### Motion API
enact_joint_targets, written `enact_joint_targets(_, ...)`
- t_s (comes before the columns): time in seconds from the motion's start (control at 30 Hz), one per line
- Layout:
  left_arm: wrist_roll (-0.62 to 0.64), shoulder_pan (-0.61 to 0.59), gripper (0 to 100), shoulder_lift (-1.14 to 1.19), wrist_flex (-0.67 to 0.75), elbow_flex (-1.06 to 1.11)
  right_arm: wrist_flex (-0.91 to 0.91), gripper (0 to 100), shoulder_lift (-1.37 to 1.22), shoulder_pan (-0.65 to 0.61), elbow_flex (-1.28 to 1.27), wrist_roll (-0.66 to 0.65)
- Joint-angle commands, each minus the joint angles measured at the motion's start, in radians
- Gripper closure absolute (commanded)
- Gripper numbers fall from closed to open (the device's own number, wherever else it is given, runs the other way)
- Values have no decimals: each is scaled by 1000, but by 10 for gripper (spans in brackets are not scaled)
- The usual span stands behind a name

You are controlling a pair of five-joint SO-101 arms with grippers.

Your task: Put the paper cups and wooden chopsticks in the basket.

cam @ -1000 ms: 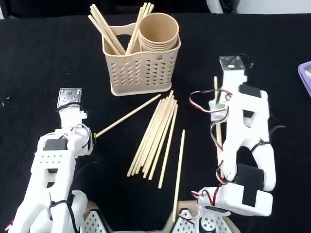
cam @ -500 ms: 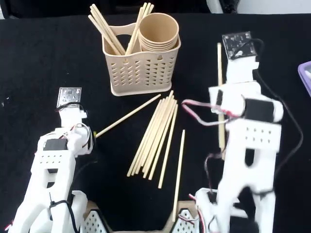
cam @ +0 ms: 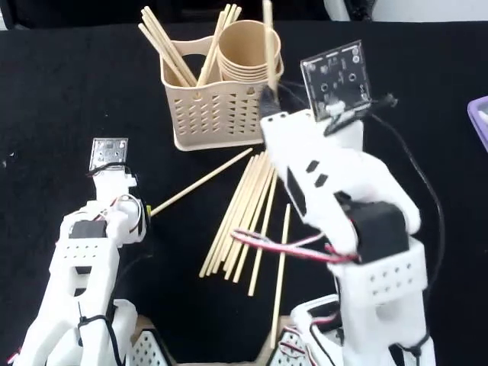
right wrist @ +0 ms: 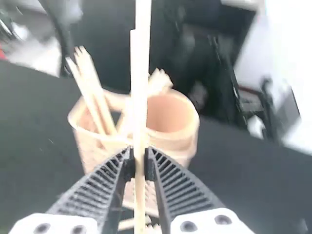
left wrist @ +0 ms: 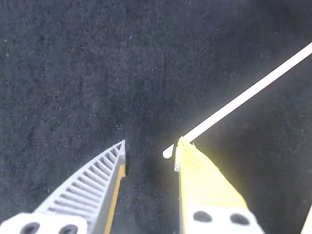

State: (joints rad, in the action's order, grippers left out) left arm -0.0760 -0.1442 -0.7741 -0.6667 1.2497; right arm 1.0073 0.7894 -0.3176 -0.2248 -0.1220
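Black table cover [cam: 69,84] spans the high view. Purple object [cam: 481,122] at the 3 o'clock edge, cut by the frame, resting on the cover; kind not determinable. White surface [cam: 427,9] beyond the cover's far edge at 1 o'clock. Right wrist view: dark furniture [right wrist: 219,68] and white wall [right wrist: 278,53] behind the table.

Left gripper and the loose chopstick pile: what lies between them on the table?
One single chopstick, aslant on the black cloth, its near end at the left gripper; the high view shows it.

White plastic arms [cam: 82,263], black motor blocks [cam: 379,227], red-black-white cables [cam: 282,246], ribbed jaws — left's one grey, one yellow
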Motion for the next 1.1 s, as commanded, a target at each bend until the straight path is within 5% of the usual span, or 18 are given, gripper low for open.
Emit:
enact_joint_targets(0.0,12,2,830,3,18,-10,-81,988,15,-91,91,12)
enact_joint_targets(0.23,12,2,830,3,18,-10,-466,988,-130,-127,59,12)
enact_joint_targets(0.6,12,4,830,3,18,-10,-806,988,-438,-155,81,6)
enact_joint_targets(1.07,12,4,830,3,18,-10,-833,988,-707,-149,154,6)
